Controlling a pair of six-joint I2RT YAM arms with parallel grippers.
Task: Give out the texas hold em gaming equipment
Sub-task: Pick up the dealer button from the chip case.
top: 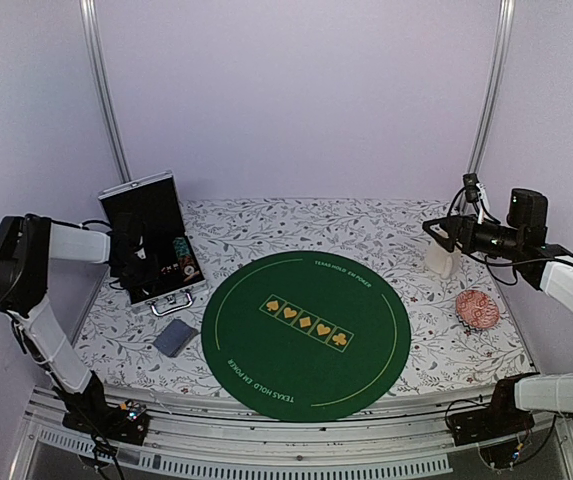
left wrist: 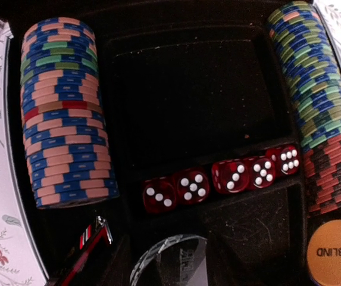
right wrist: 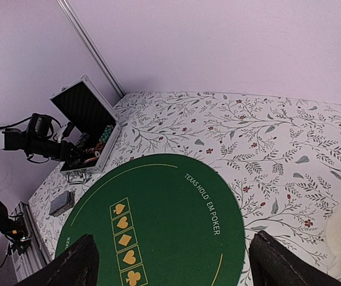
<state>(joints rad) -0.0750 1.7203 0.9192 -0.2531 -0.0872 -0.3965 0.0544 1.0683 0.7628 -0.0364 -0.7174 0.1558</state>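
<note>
**Gear lies in the case, directly under the left gripper**

The left gripper [top: 144, 262] hangs inside the open case [top: 138, 205] at the left edge of the desk [top: 406, 225]. Its wrist view looks straight down on the equipment. One row of chips [left wrist: 66, 113] stands on edge along one side of the tray and a second row [left wrist: 316, 95] along the other. Five red dice [left wrist: 221, 179] sit in a line between them. Nearest the camera are the orange disc [left wrist: 335, 250], the clear disc [left wrist: 170, 262] and the tip of the red-edged marker [left wrist: 93, 238].

Both rows run lengthwise away from the camera, so picking a short stack will likely turn on lining the fingers up with that axis (a skewed approach could spill neighbours). This gripper's fingers show only faintly in its own view, and the top view is too dark there, but it stands part open.

The deck of cards [top: 175, 337] lies on the desk just beside the green mat [top: 306, 335], near the case. The right gripper [right wrist: 173, 238] is spread wide and empty, well apart across the mat, beside the white mug [top: 438, 258]. The left arm is plainly the nearer one.
</note>
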